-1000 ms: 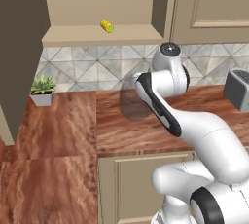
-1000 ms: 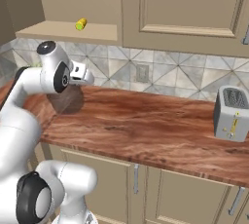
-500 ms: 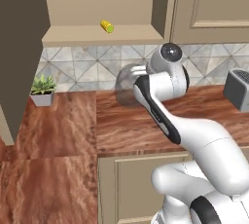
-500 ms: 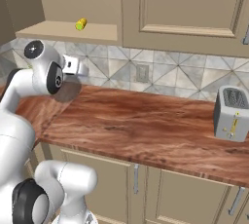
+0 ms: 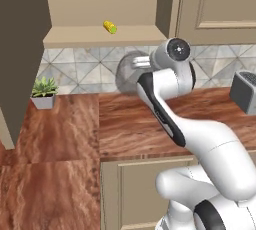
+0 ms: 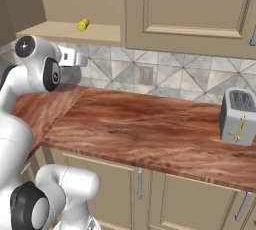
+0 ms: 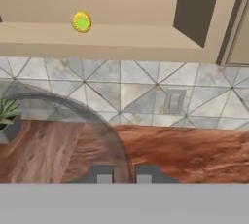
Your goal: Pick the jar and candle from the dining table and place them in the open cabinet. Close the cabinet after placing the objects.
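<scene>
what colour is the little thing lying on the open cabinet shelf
Yellow with a green end: the elongated object on the cabinet shelf, clearest in the left base view.

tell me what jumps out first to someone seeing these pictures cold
The white arm fills the foreground, lifting the smoky translucent jar in its shut gripper just below the open cabinet. On that tan shelf lies a small yellow-green object, bright against the beige. Further off, a grey toaster stands at the right end of the glossy reddish-brown counter, and a small potted plant sits at the left.
</scene>
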Available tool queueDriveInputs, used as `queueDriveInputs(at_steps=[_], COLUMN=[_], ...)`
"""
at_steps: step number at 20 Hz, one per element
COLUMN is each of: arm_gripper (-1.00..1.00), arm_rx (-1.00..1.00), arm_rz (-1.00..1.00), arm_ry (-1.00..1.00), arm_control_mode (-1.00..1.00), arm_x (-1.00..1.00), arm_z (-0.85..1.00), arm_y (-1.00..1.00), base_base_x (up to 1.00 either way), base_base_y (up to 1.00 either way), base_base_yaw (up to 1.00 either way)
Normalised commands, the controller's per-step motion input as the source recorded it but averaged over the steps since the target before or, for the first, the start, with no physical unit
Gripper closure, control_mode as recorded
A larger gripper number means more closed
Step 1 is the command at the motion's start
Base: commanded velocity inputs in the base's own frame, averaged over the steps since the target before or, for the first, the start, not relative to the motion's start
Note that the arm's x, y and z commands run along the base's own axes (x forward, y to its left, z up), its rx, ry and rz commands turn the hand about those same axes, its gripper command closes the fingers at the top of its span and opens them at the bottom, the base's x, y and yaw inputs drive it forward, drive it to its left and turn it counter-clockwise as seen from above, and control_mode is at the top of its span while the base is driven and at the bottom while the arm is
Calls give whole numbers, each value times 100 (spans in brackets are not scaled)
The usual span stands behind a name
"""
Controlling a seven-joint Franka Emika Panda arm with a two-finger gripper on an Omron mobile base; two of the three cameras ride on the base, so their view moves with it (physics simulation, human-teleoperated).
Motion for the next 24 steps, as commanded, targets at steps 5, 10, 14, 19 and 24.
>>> queueDriveInputs(at_steps=[5, 10, 14, 19, 24], arm_gripper=[100, 100, 100, 100, 100], arm_rx=[0, 0, 0, 1, 7], arm_rz=[0, 0, 0, 0, 0], arm_ry=[-12, -12, -10, -8, -2], arm_control_mode=[-100, -100, -100, -100, -100], arm_x=[0, 0, 0, 9, 42], arm_z=[51, 47, 42, 39, 23], arm_y=[11, 22, 23, 15, 4], base_base_x=[0, 0, 0, 0, 0], base_base_y=[0, 0, 0, 0, 0], base_base_yaw=[0, 0, 0, 0, 0])
